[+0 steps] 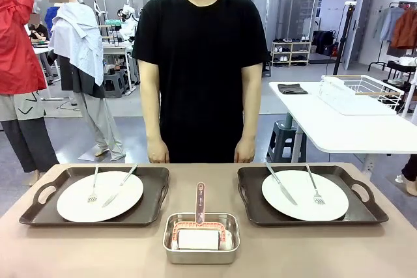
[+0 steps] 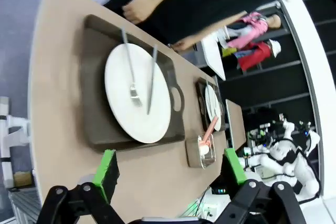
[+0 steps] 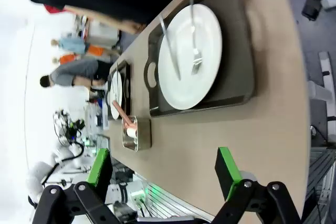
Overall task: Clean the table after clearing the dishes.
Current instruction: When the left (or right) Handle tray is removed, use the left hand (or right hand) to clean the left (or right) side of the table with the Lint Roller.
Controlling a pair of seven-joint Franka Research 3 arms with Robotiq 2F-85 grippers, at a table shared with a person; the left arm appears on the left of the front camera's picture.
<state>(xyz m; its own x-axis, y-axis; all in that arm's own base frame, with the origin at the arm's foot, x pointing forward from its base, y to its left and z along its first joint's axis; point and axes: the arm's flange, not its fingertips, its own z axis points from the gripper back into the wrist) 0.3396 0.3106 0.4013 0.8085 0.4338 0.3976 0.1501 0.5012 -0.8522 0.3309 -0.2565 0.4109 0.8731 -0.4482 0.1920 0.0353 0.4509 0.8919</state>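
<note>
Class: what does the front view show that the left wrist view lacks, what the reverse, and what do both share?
Front view's own: a wire basket and a dark cloth on the white side table. Left wrist view's own: the left claw, open. Shared: the left plate, the right plate, the pan with its roller.

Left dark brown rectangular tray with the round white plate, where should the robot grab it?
Probably the cut-out handle at its outer short end, coming from the robot's left: the dark brown rectangular tray lies flat, with a metal fork and metal knife loose on its round white plate.
</note>
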